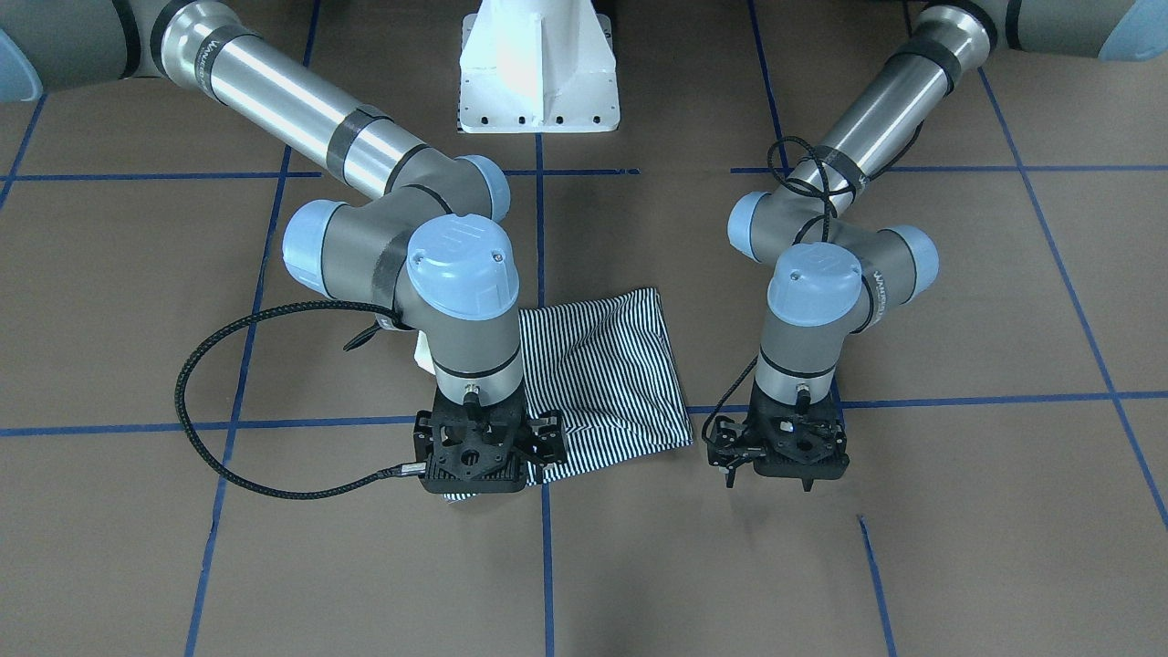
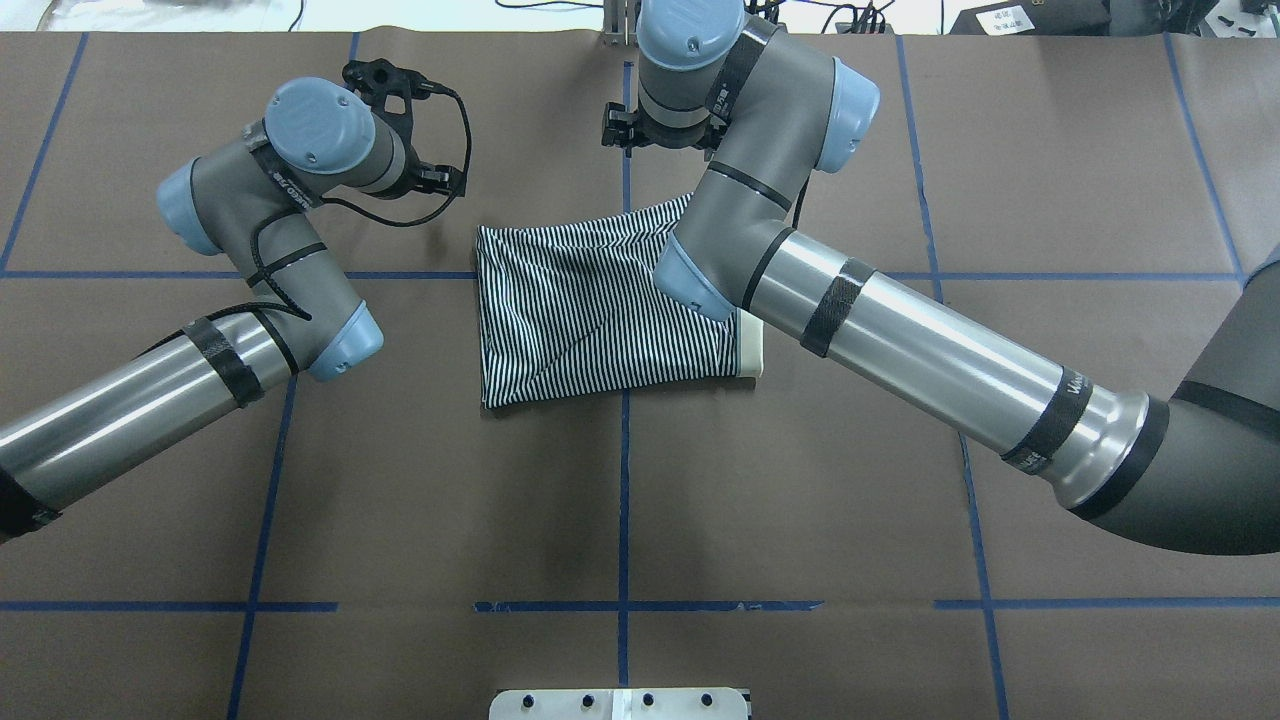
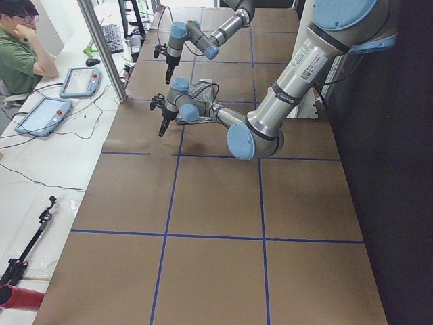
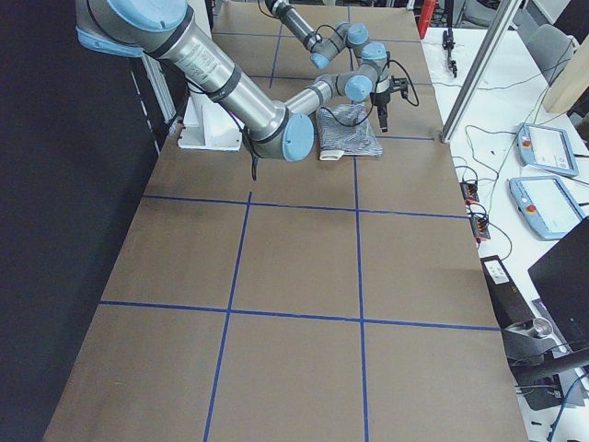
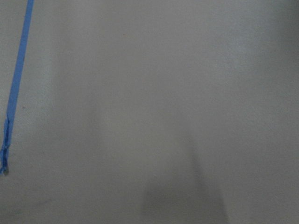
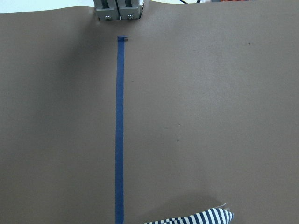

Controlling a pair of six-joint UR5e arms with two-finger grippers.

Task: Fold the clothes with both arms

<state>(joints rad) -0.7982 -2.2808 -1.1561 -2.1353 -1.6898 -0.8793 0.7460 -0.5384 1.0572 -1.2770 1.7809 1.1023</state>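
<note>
My jaws are open; my left gripper (image 1: 776,452) and right gripper (image 1: 484,452) should pinch the striped polo shirt (image 1: 611,365) evenly.

Harder to read the jaw spacing of the right gripper (image 1: 482,453) in the front view: partly lost against its own wrist and mount, over a corner of the polo shirt (image 1: 611,365). A clear gap there for the left gripper (image 1: 777,449). Too small in both side views. From overhead, fingers spread on both, the shirt's right side covered by the right arm (image 2: 720,250), bar a sliver of cream collar (image 2: 751,348). Blurred throughout at the left wrist. Cut off by the right wrist view's bottom edge, all but a striped tip.
</note>
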